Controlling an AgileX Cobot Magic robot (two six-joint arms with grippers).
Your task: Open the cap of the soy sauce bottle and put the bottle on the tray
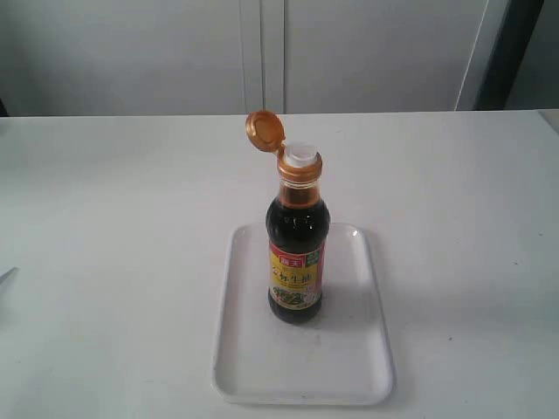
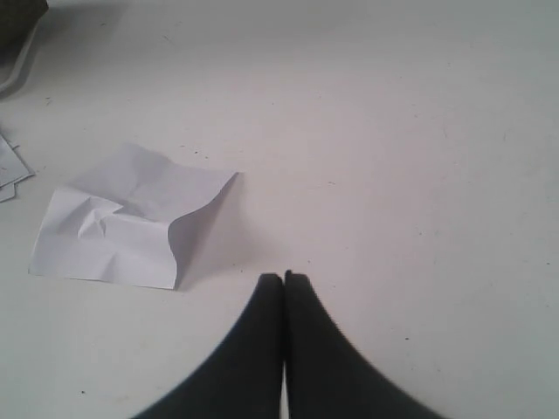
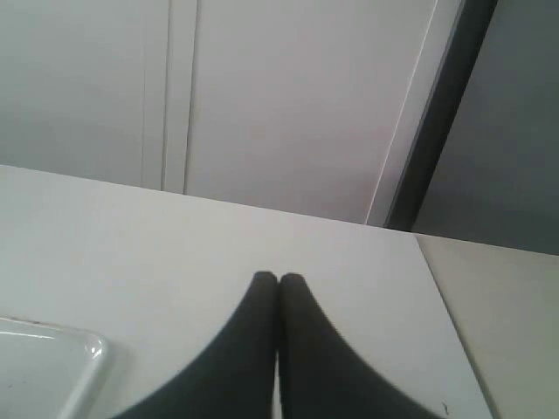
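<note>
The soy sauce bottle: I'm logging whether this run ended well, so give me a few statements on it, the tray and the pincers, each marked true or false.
1. The soy sauce bottle stands upright on the tray. True.
2. The cap is shut over the spout. False: it is flipped open on its hinge, and the white spout is bare.
3. The left pincer grips the bottle. False: it is shut on nothing, above bare table near a crumpled paper.
4. The right pincer is shut and holds nothing. True.
5. The bottle lies on its side. False: it is upright.
</note>
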